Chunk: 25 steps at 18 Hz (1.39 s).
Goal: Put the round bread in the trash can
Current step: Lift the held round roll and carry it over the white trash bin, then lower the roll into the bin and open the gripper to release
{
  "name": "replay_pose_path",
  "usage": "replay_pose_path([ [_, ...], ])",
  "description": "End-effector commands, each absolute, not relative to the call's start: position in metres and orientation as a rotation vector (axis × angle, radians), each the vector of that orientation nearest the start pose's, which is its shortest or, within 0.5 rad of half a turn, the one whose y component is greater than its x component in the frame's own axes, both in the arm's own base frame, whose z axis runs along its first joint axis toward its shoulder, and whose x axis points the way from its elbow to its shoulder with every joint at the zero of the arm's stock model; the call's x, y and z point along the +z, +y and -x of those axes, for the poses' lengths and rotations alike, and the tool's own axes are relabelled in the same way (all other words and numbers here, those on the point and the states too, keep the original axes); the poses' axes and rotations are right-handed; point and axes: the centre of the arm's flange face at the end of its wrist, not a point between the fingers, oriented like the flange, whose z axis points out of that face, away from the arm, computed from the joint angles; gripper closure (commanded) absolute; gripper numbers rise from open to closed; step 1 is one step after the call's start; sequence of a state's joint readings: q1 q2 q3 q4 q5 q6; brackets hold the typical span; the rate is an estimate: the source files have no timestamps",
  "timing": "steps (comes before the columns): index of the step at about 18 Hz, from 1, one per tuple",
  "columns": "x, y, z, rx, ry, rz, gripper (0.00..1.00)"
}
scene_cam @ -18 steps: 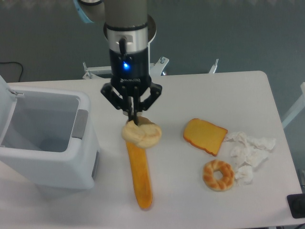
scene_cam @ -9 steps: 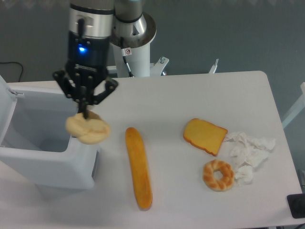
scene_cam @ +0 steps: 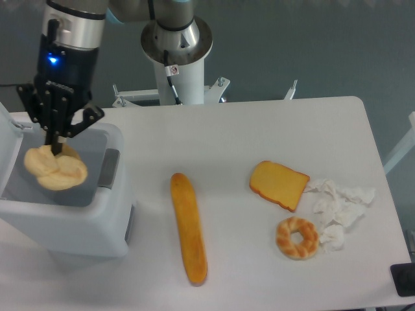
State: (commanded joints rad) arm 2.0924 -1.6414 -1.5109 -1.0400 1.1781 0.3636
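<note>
The round bread [scene_cam: 56, 170], a pale cream lumpy bun, hangs over the open mouth of the trash can [scene_cam: 91, 227], a white-grey boxy bin at the table's left edge. My gripper [scene_cam: 57, 148] is shut on the bun's top, fingers pinched into it from above. The bun hangs well above the bin's rim, above its inside. The bin's lid stands raised at the far left.
A long orange baguette [scene_cam: 189, 228] lies on the table right of the bin. Further right are a toast slice [scene_cam: 279, 185], a ring donut [scene_cam: 297, 238] and crumpled white tissues [scene_cam: 338, 207]. The arm's base [scene_cam: 176, 45] stands behind the table.
The gripper has carried the round bread left, from above the baguette's upper end, past the bin's right wall, to over the bin's mouth.
</note>
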Motion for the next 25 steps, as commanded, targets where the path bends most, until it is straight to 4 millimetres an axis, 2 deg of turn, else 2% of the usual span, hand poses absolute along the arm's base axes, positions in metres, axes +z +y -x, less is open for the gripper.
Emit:
replay_pose_path([
  [2,0.547,0.566,0.121,-0.174,-0.056,2.518,0.96],
  [12,0.545,0.567,0.118,-0.181,-0.054,2.524,0.94],
  [16,0.539,0.566,0.118,-0.186,-0.059,2.537,0.94],
  [19,0.525,0.565,0.118,-0.201,-0.064,2.557,0.94],
  [25,0.524,0.565,0.118,-0.204,-0.064,2.559,0.92],
])
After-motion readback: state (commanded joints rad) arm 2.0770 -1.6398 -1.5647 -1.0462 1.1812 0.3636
